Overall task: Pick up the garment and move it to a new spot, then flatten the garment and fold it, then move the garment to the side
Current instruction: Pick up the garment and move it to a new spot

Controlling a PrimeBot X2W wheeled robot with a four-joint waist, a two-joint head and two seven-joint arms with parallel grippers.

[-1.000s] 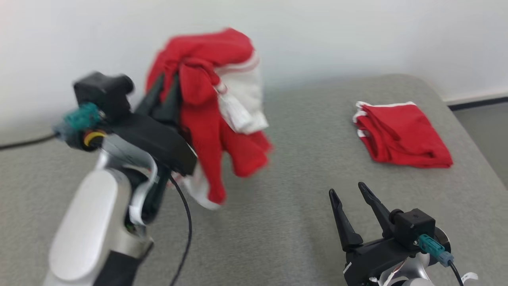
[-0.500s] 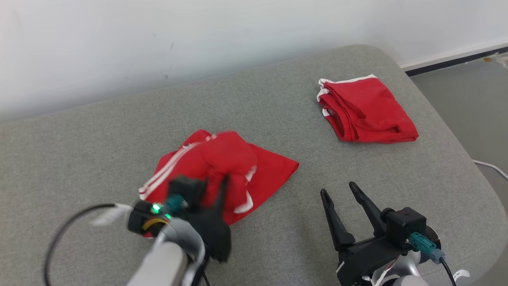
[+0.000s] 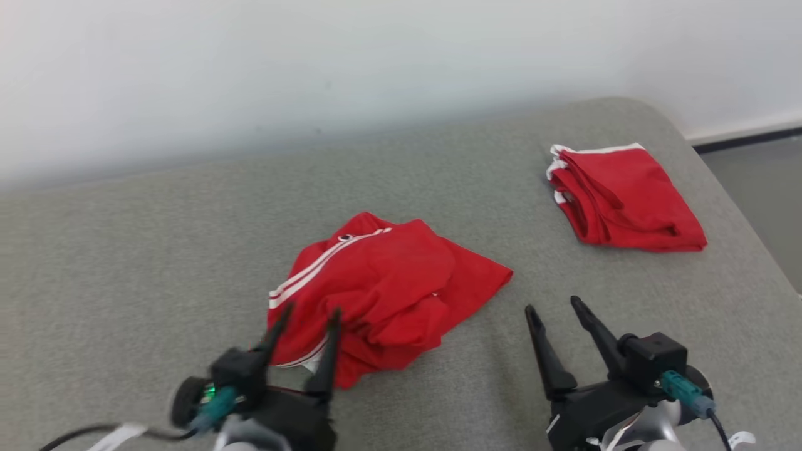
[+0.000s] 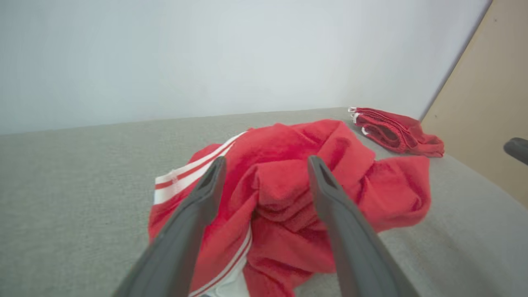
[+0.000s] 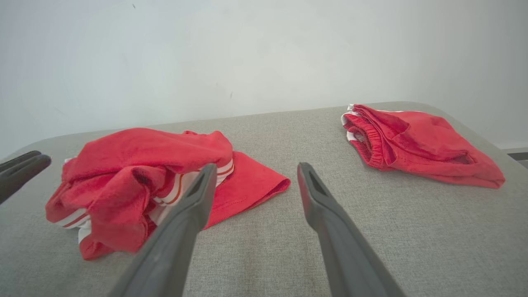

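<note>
The garment [image 3: 388, 285] is a crumpled red piece with white stripes, lying in a heap at the middle of the grey padded surface [image 3: 156, 263]. My left gripper [image 3: 310, 313] is open at the heap's near left edge, low over the fabric. In the left wrist view the garment [image 4: 288, 185] bunches between and beyond the spread left gripper [image 4: 267, 161], and neither finger presses it. My right gripper [image 3: 553, 307] stands open and empty to the right of the heap. From the right wrist, the garment [image 5: 140, 173] lies left of the right gripper [image 5: 256, 167].
A second red garment [image 3: 626, 197], folded, lies at the back right near the surface's rounded corner; it is also visible as the folded garment [image 4: 396, 132] [image 5: 412, 140]. A white wall runs behind. Floor lies beyond the right edge [image 3: 764, 181].
The left gripper, which held the garment raised, came down, opened and let it go; the garment now lies in a heap. The head camera shifted. The right gripper stayed open.
</note>
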